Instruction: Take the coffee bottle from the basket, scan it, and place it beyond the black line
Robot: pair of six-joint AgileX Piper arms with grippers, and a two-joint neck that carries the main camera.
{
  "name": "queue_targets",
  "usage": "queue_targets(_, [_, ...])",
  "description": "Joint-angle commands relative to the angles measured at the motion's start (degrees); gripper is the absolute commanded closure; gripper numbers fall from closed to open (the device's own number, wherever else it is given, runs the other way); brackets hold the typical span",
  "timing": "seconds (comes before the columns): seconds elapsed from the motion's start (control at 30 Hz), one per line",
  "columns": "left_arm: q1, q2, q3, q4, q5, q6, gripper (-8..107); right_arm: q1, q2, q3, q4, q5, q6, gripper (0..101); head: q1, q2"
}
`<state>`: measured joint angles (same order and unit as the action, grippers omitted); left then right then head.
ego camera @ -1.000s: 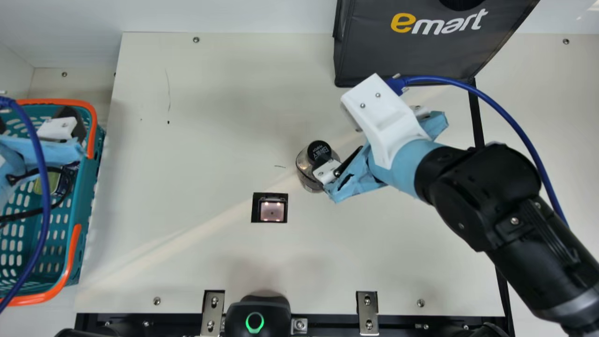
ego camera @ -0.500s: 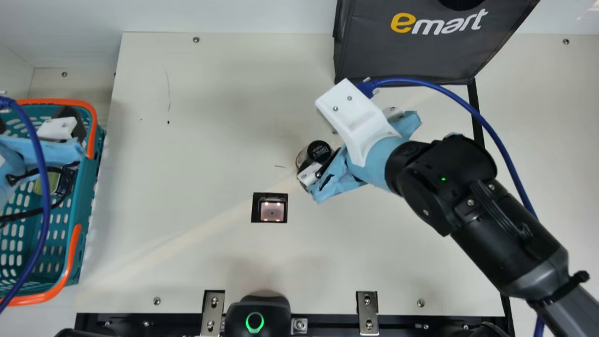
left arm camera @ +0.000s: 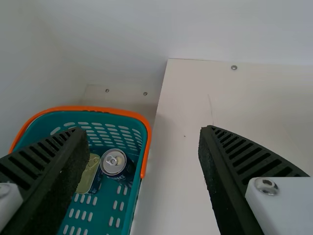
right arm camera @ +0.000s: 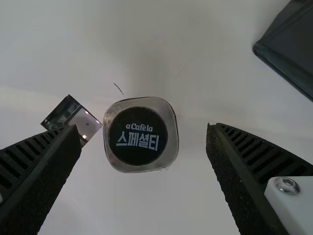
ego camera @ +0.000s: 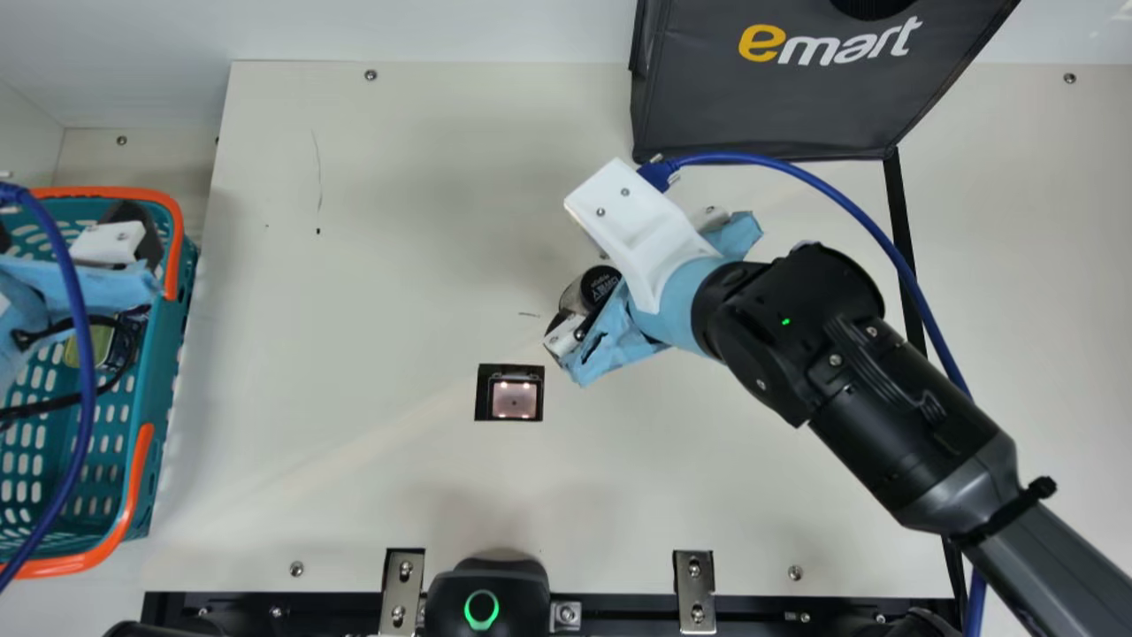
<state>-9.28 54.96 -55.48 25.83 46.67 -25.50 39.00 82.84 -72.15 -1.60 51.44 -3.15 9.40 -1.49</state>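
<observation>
In the main view my right gripper [ego camera: 575, 305] is over the coffee bottle [ego camera: 575, 294], which stands on the table behind the square scanner window [ego camera: 514, 398]. Looking down in the right wrist view, I see the bottle's black cap [right arm camera: 138, 136] between the spread fingers of my right gripper [right arm camera: 144, 147], touching neither. The black line [ego camera: 904, 239] runs down the table's right part. My left gripper [ego camera: 115, 274] is over the basket [ego camera: 133, 522] at the far left; in the left wrist view the left gripper [left arm camera: 142, 152] stands open with nothing held.
A dark bag [ego camera: 778, 97] stands at the back right. The basket holds a can [left arm camera: 113, 162] and a yellow-green tin [left arm camera: 89, 172]. A black device with a green ring [ego camera: 482, 602] sits at the front edge. Blue cables hang beside both arms.
My right arm has moved left across the table, bringing its gripper over the bottle. The bottle stays where it was, now more covered from above. My left arm has kept still.
</observation>
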Motion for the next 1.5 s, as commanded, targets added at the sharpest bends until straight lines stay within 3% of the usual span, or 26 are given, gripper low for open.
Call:
queue_targets(0.0, [0.00,0.00,0.00,0.00,0.00,0.00,9,0.09,0.21,-0.13,0.07,0.16,-0.08,10,-1.48,-0.09])
queue_targets(0.13, [0.00,0.00,0.00,0.00,0.00,0.00,9,0.23,0.79,-0.39,0.26,0.21,-0.27,10,-1.48,-0.09])
queue_targets(0.6, [0.00,0.00,0.00,0.00,0.00,0.00,9,0.61,2.09,-0.38,0.79,0.31,-0.42,101,-1.48,-0.09])
queue_targets(1.03, [0.00,0.00,0.00,0.00,0.00,0.00,9,0.58,2.23,0.09,1.06,0.36,-0.52,101,-1.48,-0.09])
queue_targets(1.47, [0.00,0.00,0.00,0.00,0.00,0.00,9,-3.20,0.26,-0.95,0.16,2.23,-1.04,101,-1.48,-0.09])
